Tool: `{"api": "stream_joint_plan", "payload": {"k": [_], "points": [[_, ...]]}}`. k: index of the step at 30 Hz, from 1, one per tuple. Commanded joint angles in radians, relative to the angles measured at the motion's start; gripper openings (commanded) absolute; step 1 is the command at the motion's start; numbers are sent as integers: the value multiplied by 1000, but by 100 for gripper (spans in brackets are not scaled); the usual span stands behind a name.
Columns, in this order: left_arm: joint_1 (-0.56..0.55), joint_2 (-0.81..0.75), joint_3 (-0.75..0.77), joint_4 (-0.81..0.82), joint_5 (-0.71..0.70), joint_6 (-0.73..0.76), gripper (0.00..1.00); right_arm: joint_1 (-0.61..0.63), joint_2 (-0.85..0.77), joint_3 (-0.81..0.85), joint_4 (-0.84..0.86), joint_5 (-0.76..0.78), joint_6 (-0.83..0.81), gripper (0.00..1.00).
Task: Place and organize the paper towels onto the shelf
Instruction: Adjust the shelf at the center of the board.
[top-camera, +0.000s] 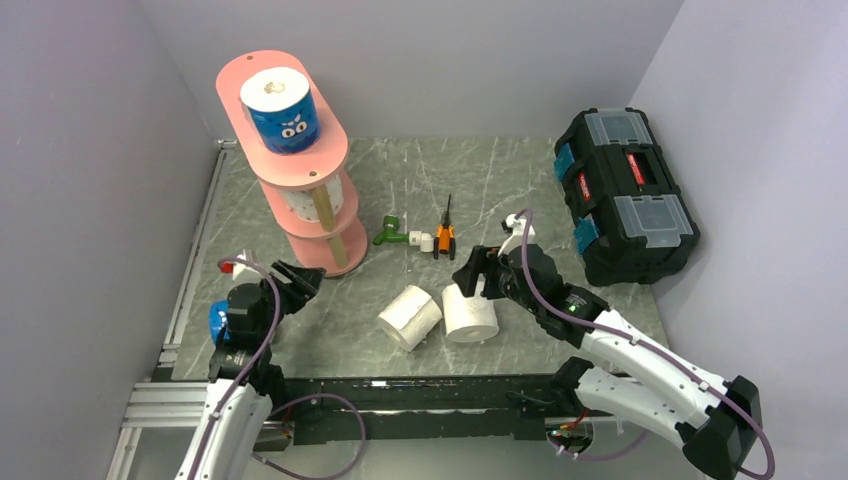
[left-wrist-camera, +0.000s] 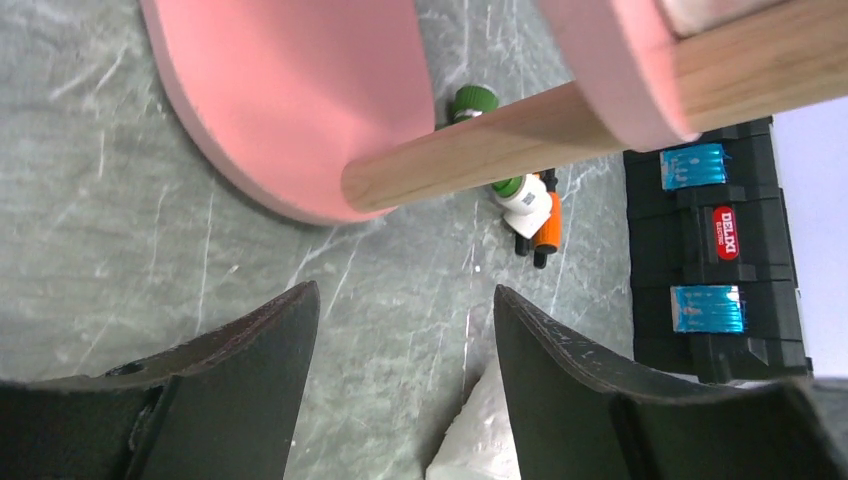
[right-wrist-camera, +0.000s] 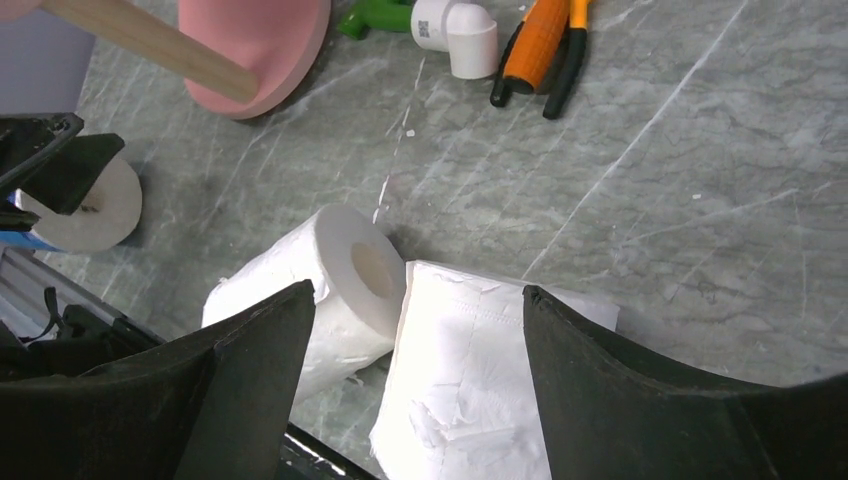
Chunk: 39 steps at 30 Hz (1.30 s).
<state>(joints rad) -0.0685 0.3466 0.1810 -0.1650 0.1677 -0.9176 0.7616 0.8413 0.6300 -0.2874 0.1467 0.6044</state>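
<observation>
the shelf (top-camera: 232, 85) carries a blue-wrapped roll (top-camera: 283, 110) on its top board and a dotted roll (top-camera: 300, 205) on the middle one. a white roll (top-camera: 410, 317) touches a second white roll (top-camera: 470, 313) near the counter's (top-camera: 500, 190) front edge, with open stone beyond them. my right fingers (top-camera: 478, 272) hang spread above the second white roll, gripping nothing; my left fingers (top-camera: 298, 280), parted and empty, reach low toward the shelf's foot.

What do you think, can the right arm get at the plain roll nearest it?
Probably yes: the right gripper hangs open above that roll, with nothing between them. The other plain roll lies close beside it and may get nudged.
</observation>
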Motion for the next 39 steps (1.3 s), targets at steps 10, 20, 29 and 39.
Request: {"api": "stream_joint_plan", "payload": {"k": [10,20,29,39], "points": [[-205,-110,-58,181,-241,191,72,1,-35,-12,84,7,-78,79],[-517,23,-159,469,-650,311,78,0,-35,-31,87,0,-103,79],[-629,297,-196,805,-834,462,77,0,-53,-29,74,7,-118,79],[-629,556,-126,995,-803,530,78,1,-54,-35,74,1,-120,79]]}}
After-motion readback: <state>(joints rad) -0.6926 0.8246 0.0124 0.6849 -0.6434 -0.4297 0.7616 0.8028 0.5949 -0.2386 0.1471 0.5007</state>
